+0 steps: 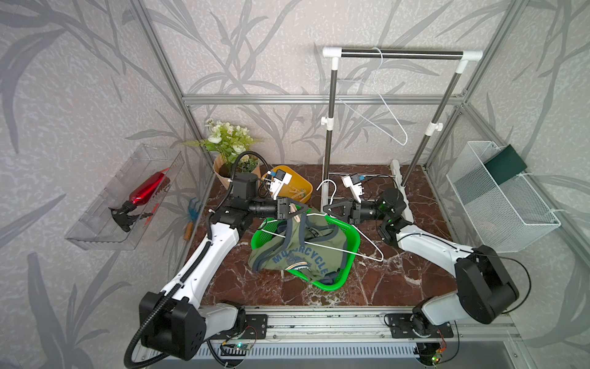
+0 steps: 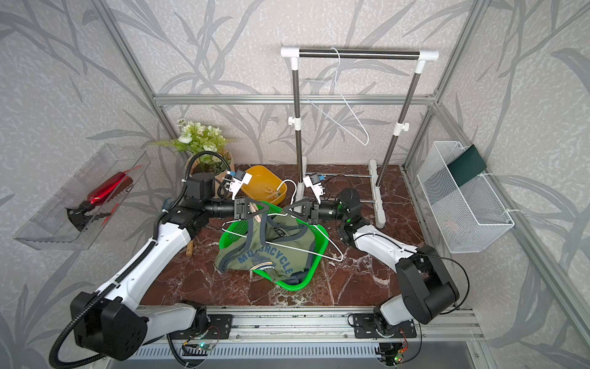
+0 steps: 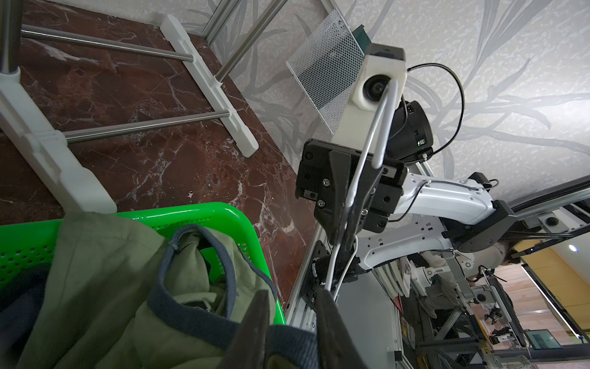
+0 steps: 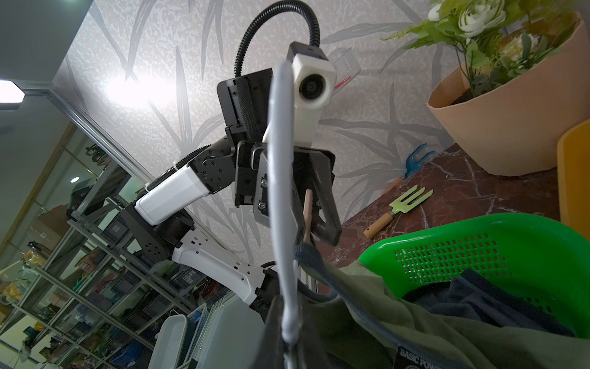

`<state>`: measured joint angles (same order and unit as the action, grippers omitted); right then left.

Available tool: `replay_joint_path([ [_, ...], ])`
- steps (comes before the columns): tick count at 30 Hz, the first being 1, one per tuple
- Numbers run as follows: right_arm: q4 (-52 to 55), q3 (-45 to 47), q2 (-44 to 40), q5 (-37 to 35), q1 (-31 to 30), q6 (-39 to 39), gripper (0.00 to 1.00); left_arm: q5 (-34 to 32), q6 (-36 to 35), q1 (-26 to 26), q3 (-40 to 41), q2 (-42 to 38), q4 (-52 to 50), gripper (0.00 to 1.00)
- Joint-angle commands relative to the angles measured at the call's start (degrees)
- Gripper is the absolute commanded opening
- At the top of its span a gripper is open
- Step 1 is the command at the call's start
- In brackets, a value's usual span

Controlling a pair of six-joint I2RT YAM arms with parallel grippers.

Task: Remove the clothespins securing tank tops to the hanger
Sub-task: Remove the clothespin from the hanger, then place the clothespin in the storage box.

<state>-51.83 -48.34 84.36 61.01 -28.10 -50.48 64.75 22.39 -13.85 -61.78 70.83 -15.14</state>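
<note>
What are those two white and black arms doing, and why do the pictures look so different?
They are robot arms, a left arm and a right arm, on a marble table. Two pictures look down from above; the other two come from small cameras on the wrists. A green tank top lies over a green basket, clipped to a white hanger. The right fingers grip the hanger. The left fingers pinch a wooden clothespin on the strap, to take it off.
</note>
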Motion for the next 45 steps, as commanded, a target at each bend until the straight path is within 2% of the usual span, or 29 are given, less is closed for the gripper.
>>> replay_joint_path([
  [1,5.4,0.4,-2.8,-1.0,-0.6,5.5,0.0,-0.9,-1.9,-0.3,-2.7,0.2,-0.9,0.0],
  [4,14.3,0.1,-5.2,-2.2,-1.0,11.3,0.0,-2.6,-1.6,-0.3,-3.5,1.1,0.3,0.0],
  [7,18.8,0.7,-7.3,-4.1,-1.1,14.8,0.0,-3.0,-0.3,-0.3,-4.8,2.9,2.1,0.0],
  [13,19.7,1.3,-7.5,-5.3,-0.6,16.0,0.0,-3.0,2.5,-0.3,-7.9,6.5,5.8,0.0],
  [25,21.4,3.7,-9.3,-6.5,0.9,17.4,0.0,-3.6,2.7,-0.2,-15.4,11.6,3.1,0.0],
  [28,22.1,3.8,-9.8,-6.7,1.0,17.7,0.0,-6.1,0.1,-0.3,-18.3,14.1,-0.5,0.0],
  [35,28.4,4.0,-13.0,-7.7,1.4,21.5,0.0,-7.9,0.8,-0.2,-23.7,21.7,1.6,0.0],
  [45,24.9,6.3,-12.6,-7.7,1.4,19.2,0.0,-13.8,-5.4,0.8,-33.9,31.9,-4.9,0.0],
])
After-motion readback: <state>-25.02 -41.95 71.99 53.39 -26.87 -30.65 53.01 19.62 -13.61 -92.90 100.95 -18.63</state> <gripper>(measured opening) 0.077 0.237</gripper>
